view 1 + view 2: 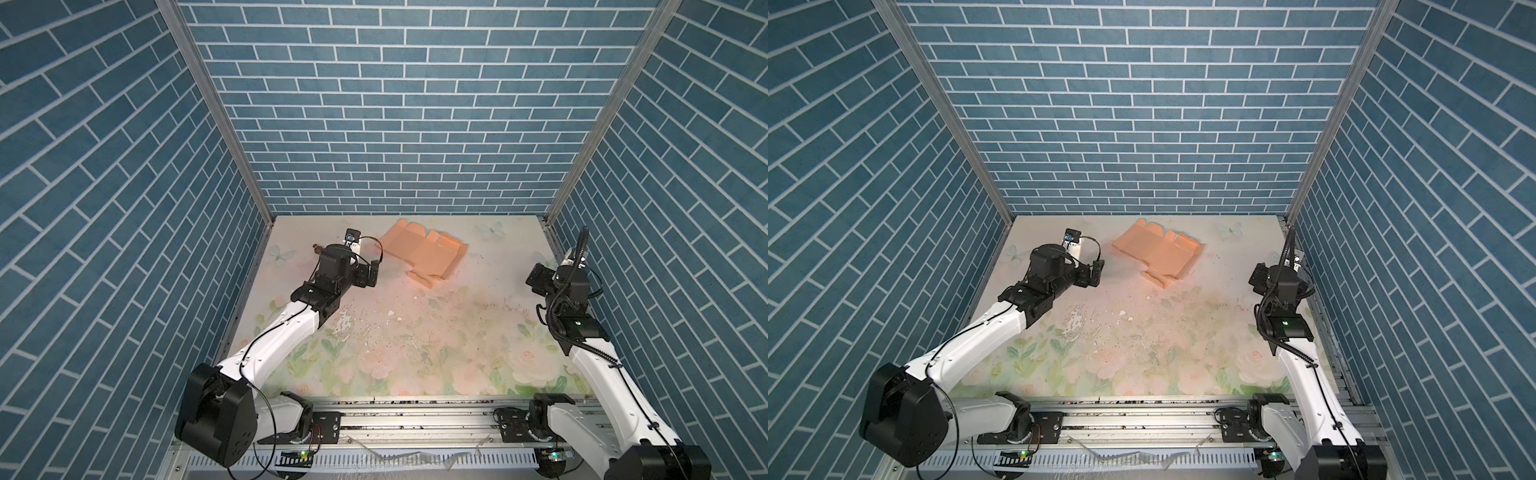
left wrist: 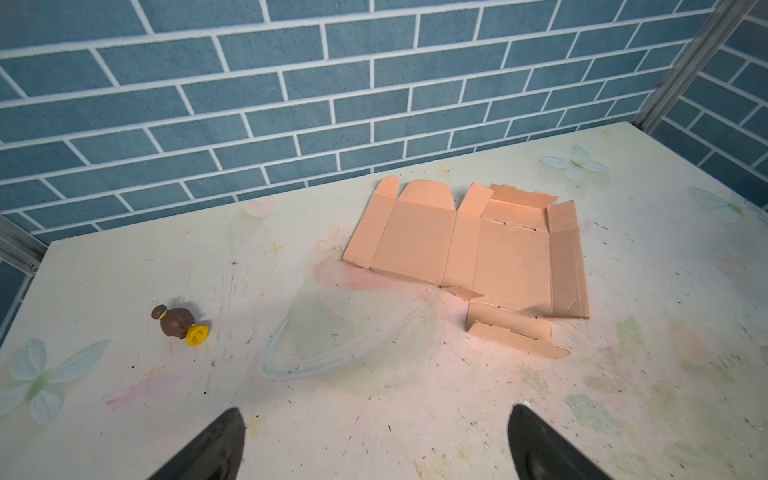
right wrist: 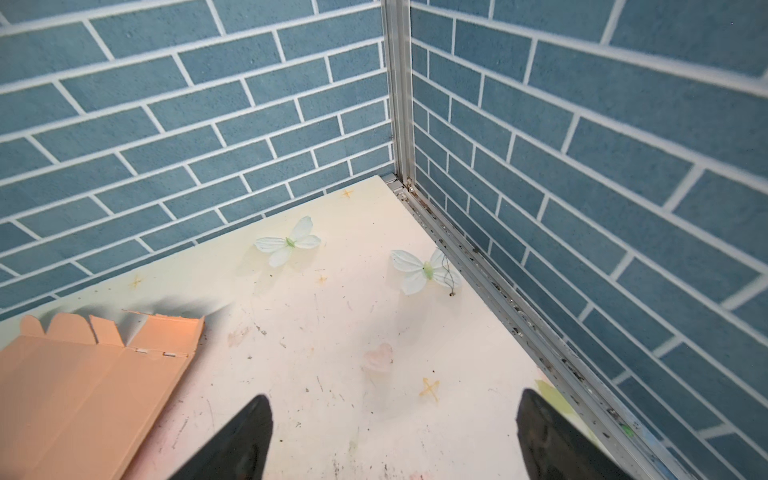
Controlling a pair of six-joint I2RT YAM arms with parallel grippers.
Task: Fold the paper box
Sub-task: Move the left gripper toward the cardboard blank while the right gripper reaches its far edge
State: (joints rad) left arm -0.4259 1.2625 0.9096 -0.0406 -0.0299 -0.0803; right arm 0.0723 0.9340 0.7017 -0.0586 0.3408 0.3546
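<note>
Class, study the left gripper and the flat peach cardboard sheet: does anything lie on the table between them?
Nothing visible does. Only bare table separates the open left gripper from the paper box. The small brown-and-yellow toy lies off that line, clear of the box.

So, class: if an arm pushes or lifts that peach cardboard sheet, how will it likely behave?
The paper box is a thin sheet lying nearly flat on the table, so it probably slides readily and weighs little. Its many creases suggest it would bend or hinge if lifted by one edge. Some flaps already stand up, likely catching a push.
</note>
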